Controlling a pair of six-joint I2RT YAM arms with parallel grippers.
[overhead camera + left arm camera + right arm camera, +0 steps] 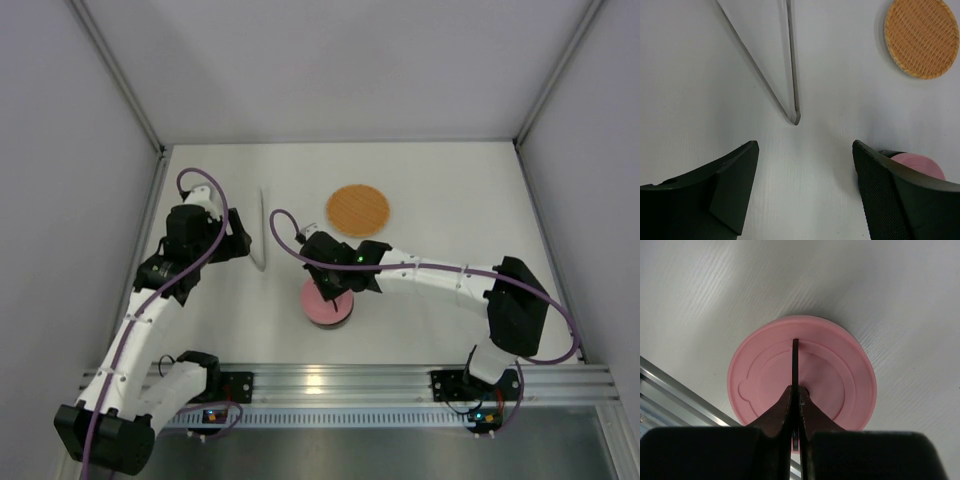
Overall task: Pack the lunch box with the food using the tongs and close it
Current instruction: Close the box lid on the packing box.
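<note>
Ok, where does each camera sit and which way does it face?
Top external: above and behind, looking down on the table; left arm, right arm show.
Left wrist: looks down at the tongs; open left gripper shows.
Right wrist: looks down on the lid; right gripper pinches its handle.
Top and left wrist share the woven plate.

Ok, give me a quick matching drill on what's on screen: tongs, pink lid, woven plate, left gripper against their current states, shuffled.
Things:
1. tongs
2. pink lid
3. woven plate
4. left gripper

States:
A. pinched by the shut right gripper
B. lying free on the table, just ahead of the left arm's fingers
C. open, holding nothing
D. nothing on it, at the far middle of the table

Pairs: 1-B, 2-A, 3-D, 4-C
</note>
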